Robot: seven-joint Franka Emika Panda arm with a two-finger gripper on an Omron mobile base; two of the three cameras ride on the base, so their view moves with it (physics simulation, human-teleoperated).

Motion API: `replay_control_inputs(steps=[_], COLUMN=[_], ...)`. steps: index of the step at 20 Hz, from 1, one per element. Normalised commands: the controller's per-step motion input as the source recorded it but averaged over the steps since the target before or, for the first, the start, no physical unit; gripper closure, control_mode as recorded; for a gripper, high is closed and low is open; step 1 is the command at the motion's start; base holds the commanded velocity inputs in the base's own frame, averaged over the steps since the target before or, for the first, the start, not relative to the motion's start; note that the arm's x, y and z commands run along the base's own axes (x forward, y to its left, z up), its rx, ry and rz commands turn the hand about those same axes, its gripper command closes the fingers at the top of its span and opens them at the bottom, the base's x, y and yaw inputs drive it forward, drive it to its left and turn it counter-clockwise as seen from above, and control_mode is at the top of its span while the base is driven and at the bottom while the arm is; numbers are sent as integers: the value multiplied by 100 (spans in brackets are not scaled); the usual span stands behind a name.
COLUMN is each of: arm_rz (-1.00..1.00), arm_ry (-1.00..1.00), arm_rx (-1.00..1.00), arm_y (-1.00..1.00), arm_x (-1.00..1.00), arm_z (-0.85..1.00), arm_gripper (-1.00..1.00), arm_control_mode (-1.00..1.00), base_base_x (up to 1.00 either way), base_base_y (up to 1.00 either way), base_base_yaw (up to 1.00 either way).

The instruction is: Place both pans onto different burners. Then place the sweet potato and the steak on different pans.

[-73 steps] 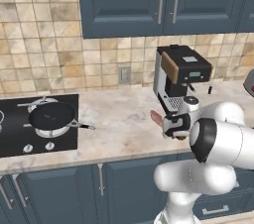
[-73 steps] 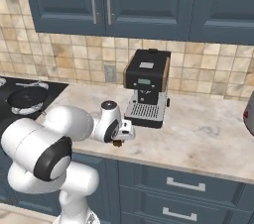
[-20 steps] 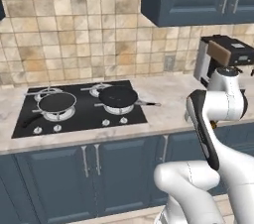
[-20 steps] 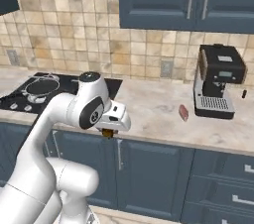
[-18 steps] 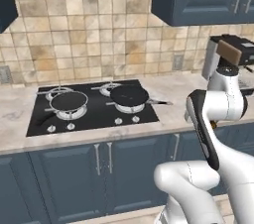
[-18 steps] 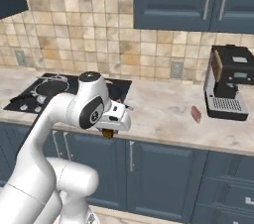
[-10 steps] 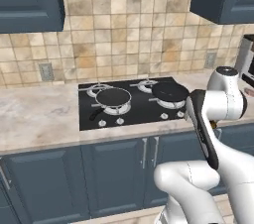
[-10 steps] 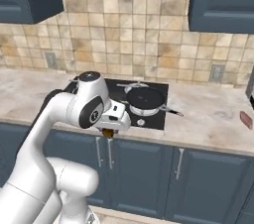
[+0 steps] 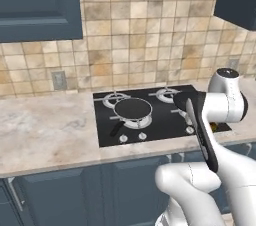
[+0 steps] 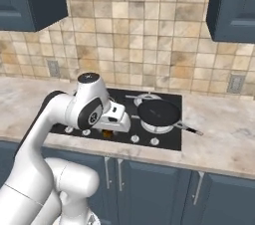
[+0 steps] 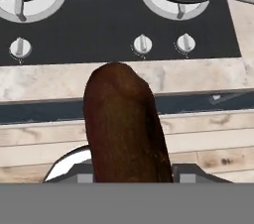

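Fingers clamp the sweet potato [image 11: 126,124], held in front of the cooktop [image 11: 104,29] edge, above the floor. A slip here drops it off the counter; swinging low could knock a pan [image 10: 158,112] handle.

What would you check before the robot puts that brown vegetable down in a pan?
1. Sweet potato in the gripper: ok; it stands up between the fingers in the hand view.
2. Left pan on a burner: ok; it sits on the front left ring.
3. Right pan on a different burner: ok; it sits on the front right ring.
4. Pans empty: ok for the right one; the hand view shows just part of the left one, but the left base view shows it empty too.
5. Gripper above a pan: not ok; it hangs in front of the counter edge, short of the cooktop.
6. Steak location: cannot tell.
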Motion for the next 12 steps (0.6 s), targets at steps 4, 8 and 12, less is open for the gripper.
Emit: replay_control_inputs(steps=[4,8,12], arm_rz=[0,0,0], arm_ry=[0,0,-1], arm_rx=[0,0,-1], arm_y=[0,0,62], arm_x=[0,0,24], arm_z=[0,0,0], arm_gripper=[100,100,100], arm_control_mode=[100,100,-100], base_base_x=[61,44,0], base_base_y=[7,10,0], base_base_yaw=[0,0,0])
